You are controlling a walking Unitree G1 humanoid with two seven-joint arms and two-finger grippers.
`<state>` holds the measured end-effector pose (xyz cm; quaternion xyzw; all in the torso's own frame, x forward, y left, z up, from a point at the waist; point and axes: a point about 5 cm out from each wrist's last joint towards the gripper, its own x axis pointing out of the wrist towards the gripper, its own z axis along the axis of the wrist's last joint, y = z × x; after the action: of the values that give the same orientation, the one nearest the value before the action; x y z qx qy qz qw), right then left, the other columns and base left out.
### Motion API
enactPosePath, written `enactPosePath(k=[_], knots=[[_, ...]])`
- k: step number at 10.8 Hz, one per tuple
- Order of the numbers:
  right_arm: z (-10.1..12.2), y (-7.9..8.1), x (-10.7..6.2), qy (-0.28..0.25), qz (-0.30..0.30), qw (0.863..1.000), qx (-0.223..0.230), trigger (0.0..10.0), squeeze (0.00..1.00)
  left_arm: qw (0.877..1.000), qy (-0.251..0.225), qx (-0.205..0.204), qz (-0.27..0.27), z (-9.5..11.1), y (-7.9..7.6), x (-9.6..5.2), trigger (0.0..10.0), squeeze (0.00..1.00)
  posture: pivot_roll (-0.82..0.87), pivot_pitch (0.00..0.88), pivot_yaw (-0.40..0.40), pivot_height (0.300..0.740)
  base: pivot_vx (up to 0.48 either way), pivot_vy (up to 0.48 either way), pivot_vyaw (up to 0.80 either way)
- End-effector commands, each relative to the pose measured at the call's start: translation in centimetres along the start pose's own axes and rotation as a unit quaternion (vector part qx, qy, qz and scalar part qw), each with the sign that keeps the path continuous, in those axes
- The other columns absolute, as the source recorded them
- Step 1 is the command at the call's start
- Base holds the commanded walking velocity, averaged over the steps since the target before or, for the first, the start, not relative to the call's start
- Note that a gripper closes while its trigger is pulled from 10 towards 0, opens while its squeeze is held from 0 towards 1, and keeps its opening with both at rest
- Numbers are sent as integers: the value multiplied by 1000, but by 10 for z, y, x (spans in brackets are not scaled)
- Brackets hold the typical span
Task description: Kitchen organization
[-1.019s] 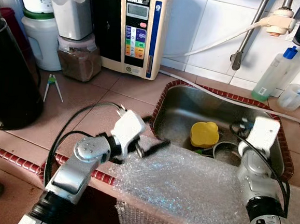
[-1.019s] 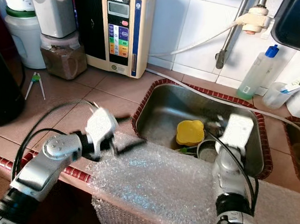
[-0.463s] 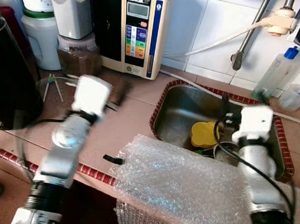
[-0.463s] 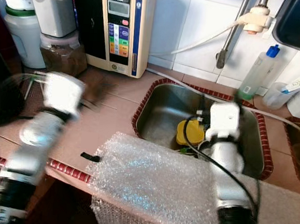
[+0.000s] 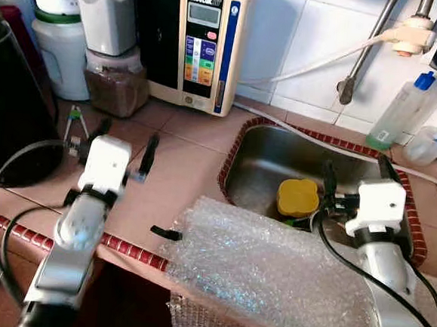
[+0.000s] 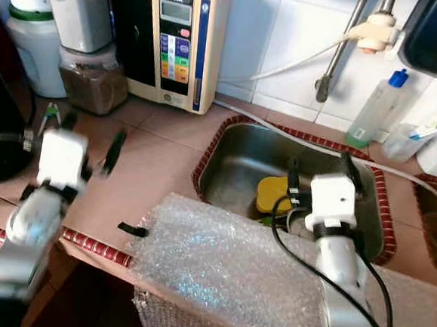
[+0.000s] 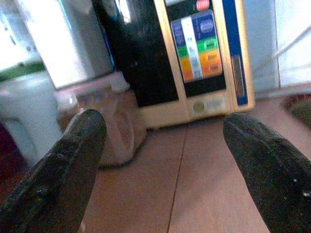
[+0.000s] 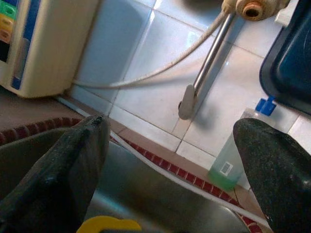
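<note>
Both our grippers raised, fingers spread, grasping nothing.
Our left gripper [image 5: 124, 142] hovers over the counter [image 5: 180, 168]; our right gripper [image 5: 356, 177] over the sink [image 5: 260, 163], bubble wrap [image 5: 270, 274] below its forearm.

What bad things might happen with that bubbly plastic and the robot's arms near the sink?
1. The bubble wrap hangs over the counter's front edge, so a nudge from either arm might slide it off.
2. The right end effector, open, is above the sink near the yellow lid; reaching down, its cable might snag the wrap.
3. The left end effector, open, points toward the water ionizer and brown jar; pushing forward might bump them.
</note>
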<state>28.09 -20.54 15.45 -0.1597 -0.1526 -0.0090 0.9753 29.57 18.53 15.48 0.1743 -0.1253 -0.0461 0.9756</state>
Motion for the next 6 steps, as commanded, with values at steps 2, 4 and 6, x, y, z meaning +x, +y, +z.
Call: enactPosePath(k=[2,4,6], knots=[[1,2,-10,8,17,1000,4,10000,1000,1000,1,24,5,-2,6,-15,10000,671,195,0,-73,740,0,0,0],[1,17,-22,22,37,999,25,10000,1000,998,22,54,10,-9,17,-33,10000,514,212,0,-69,740,0,0,0],[6,29,-26,17,51,998,37,10000,749,997,47,62,28,-15,25,-40,10000,459,216,0,-69,740,0,0,0]])
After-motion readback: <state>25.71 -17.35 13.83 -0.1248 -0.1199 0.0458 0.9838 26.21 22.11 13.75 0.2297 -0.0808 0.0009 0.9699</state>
